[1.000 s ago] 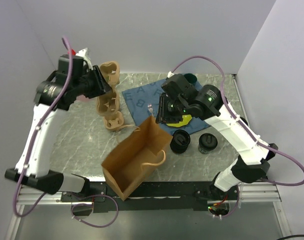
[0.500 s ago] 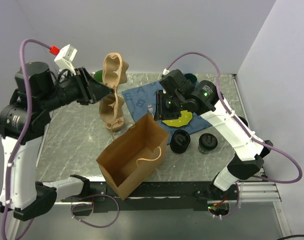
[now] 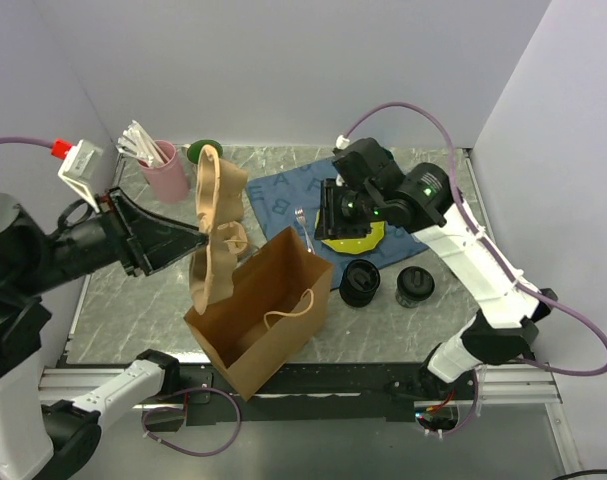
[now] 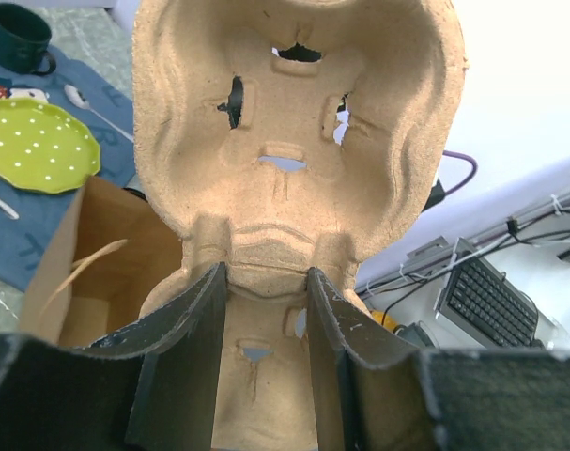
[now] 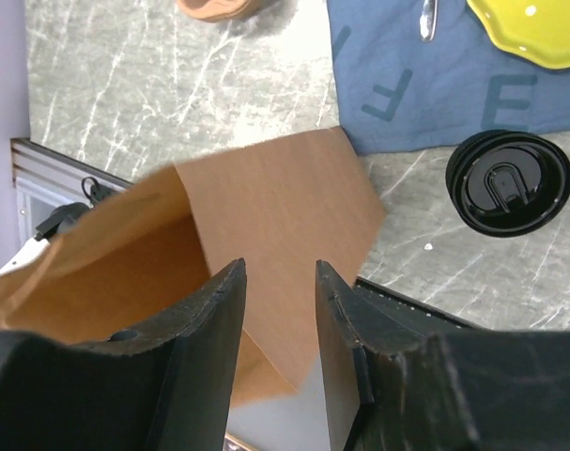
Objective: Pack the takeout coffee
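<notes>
Two squat black takeout coffee cups [image 3: 360, 283] [image 3: 415, 286] stand on the table right of the open brown paper bag [image 3: 258, 310]; one cup [image 5: 508, 181] shows lid-up in the right wrist view. My left gripper [image 3: 196, 246] [image 4: 266, 277] is shut on the tan cardboard cup carrier [image 3: 213, 215] [image 4: 294, 141], which hangs on end above the bag's left rim. My right gripper [image 3: 324, 221] [image 5: 280, 268] hovers open over the bag's far right corner [image 5: 275, 207], nothing between its fingers.
A blue cloth [image 3: 283, 195] at the back holds a yellow-green plate [image 3: 354, 239], a fork [image 3: 302, 220], a spoon [image 4: 92, 103] and a dark green mug [image 4: 17, 38]. A pink cup of utensils [image 3: 161, 166] stands back left. The table's front rail runs just below the bag.
The left arm lifted the carrier off the table and swung it toward the bag's mouth. The right gripper's jaws widened slightly and it stayed by the bag's rim.
</notes>
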Available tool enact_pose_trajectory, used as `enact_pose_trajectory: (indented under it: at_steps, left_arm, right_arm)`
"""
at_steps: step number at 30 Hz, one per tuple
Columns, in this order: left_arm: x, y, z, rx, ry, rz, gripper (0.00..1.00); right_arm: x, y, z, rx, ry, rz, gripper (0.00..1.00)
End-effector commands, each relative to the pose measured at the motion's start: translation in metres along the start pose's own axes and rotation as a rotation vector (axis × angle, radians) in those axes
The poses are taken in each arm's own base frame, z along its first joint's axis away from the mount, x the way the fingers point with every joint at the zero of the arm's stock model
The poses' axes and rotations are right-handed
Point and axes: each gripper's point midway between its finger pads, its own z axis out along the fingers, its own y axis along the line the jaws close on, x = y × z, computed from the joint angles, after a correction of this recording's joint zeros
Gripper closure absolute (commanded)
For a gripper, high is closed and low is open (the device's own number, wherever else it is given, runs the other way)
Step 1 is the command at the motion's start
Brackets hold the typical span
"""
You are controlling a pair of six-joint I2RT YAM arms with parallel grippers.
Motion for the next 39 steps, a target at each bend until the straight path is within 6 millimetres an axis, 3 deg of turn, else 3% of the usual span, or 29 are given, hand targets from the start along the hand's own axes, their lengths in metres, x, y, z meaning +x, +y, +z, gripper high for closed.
enact_pose_trajectory:
  at_steps: [1, 4, 9, 14, 17, 20, 21, 25, 30, 36, 39]
  left_arm:
    - [0.008, 0.000, -0.005, -0.034, 0.057, -0.038, 0.83]
    - [0.018, 0.011, -0.007, -0.071, 0.074, -0.043, 0.82]
    - [0.032, 0.047, 0.001, -0.186, 0.137, -0.047, 0.85]
    - [0.034, 0.057, 0.001, -0.233, 0.170, -0.032, 0.86]
    - [0.045, 0.071, 0.001, -0.278, 0.203, -0.055, 0.87]
    - [0.050, 0.073, 0.002, -0.280, 0.225, -0.062, 0.87]
    - [0.048, 0.071, 0.002, -0.277, 0.223, -0.059, 0.87]
    - [0.054, 0.071, 0.004, -0.261, 0.250, -0.070, 0.87]
    - [0.074, 0.070, 0.004, -0.235, 0.324, -0.097, 0.87]
    - [0.083, 0.087, 0.016, -0.296, 0.379, -0.110, 0.89]
    - [0.086, 0.094, 0.022, -0.321, 0.399, -0.113, 0.89]
  right_arm:
    - [0.005, -0.017, -0.022, 0.021, -0.032, 0.009, 0.57]
    - [0.007, -0.024, -0.023, 0.032, -0.041, 0.016, 0.57]
    - [0.015, -0.033, -0.026, 0.042, -0.049, 0.022, 0.56]
    - [0.016, -0.039, -0.033, 0.051, -0.069, 0.030, 0.56]
    - [0.019, -0.042, -0.037, 0.049, -0.081, 0.035, 0.56]
    - [0.019, -0.031, -0.041, -0.026, -0.089, 0.008, 0.56]
    - [0.012, -0.020, -0.043, -0.083, -0.117, -0.010, 0.56]
    - [0.017, 0.042, -0.064, -0.480, -0.131, -0.257, 0.52]
    - [0.010, 0.062, -0.089, -0.613, -0.226, -0.406, 0.49]
    - [0.006, 0.079, -0.126, -0.749, -0.486, -0.638, 0.48]
    - [0.013, 0.075, -0.125, -0.774, -0.596, -0.805, 0.48]
